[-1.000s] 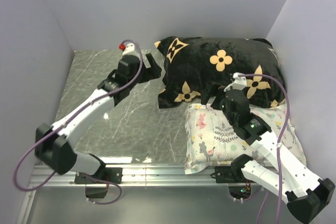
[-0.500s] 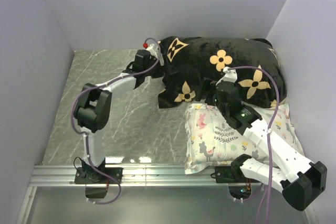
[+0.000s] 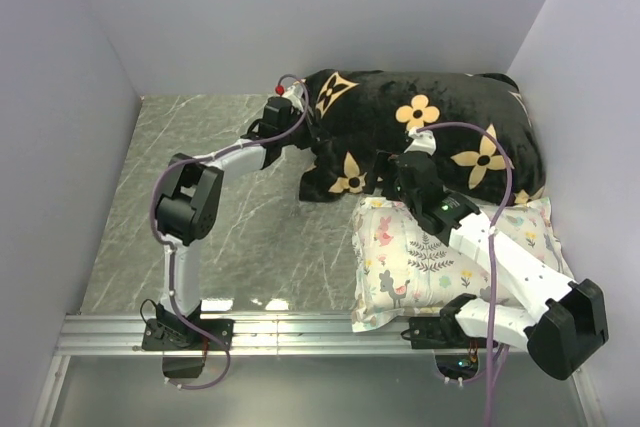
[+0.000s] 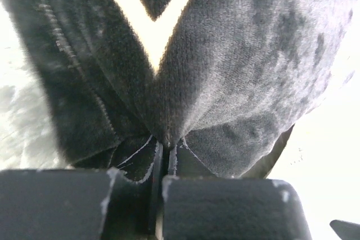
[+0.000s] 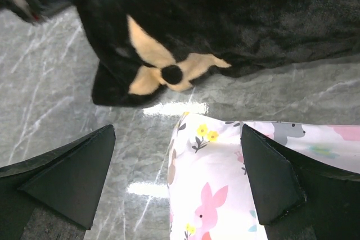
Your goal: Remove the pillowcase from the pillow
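Left gripper [image 4: 163, 153] is pressed together on a fold of black fabric at the left end of the pillowcase [image 3: 430, 132]. The pillowcase lies plump on the grey counter [image 3: 210, 207], so the pillow is probably inside it. Right gripper [image 5: 177, 133] hangs spread wide over the pillowcase's near edge, where a floral pillow [image 3: 420, 257] lies close to it.

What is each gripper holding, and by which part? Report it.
Left gripper pinches the pillowcase by a fold at its left end. Right gripper is open, holding nothing.
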Motion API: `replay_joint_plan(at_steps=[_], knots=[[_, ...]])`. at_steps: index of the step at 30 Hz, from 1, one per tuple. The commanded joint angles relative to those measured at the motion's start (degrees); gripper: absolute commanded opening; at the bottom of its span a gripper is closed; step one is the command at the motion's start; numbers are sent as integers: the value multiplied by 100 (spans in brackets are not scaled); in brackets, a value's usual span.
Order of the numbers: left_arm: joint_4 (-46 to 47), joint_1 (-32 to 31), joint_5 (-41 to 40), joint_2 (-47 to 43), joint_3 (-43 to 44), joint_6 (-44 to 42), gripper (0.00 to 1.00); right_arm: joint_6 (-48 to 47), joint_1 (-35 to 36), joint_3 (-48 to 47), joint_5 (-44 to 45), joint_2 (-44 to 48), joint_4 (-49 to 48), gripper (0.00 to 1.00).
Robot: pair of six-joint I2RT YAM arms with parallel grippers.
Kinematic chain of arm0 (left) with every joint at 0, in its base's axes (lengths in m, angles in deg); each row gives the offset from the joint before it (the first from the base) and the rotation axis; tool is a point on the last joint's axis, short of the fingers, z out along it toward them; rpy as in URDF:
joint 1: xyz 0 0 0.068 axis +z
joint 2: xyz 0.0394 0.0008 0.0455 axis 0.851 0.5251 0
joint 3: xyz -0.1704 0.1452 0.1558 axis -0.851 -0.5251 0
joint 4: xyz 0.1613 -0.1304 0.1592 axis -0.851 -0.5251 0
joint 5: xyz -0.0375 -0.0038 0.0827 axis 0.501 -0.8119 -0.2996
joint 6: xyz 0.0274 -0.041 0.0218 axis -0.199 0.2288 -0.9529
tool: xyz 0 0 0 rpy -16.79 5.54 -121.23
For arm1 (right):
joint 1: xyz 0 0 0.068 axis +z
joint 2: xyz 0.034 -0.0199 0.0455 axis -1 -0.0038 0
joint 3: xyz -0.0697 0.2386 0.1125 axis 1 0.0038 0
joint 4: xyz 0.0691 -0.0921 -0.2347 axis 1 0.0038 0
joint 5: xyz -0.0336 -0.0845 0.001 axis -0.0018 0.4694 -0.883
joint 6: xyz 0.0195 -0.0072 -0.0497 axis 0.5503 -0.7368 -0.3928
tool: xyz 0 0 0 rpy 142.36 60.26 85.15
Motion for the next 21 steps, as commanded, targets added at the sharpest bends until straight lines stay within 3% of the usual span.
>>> replay_joint_plan(at_steps=[1, 4, 12, 16, 21], knots=[[-568, 157, -1254, -1220, 61, -140, 0, -125, -22, -358, 38, -181, -265, 99], [-1228, 227, -2142, -2124, -9, -246, 0, -186, -22, -595, 74, -365, -195, 99], [-2547, 499, -3323, -4007, 254, -570, 0, -344, -22, -1473, -67, -744, 69, 99], [-2863, 517, -3483, -4825, 666, -834, 0, -493, -13, -1791, -111, -779, 174, 99], [-3373, 508, -3026, -4941, 1511, -1098, 0, -801, 197, -1897, -514, -709, -36, 99]])
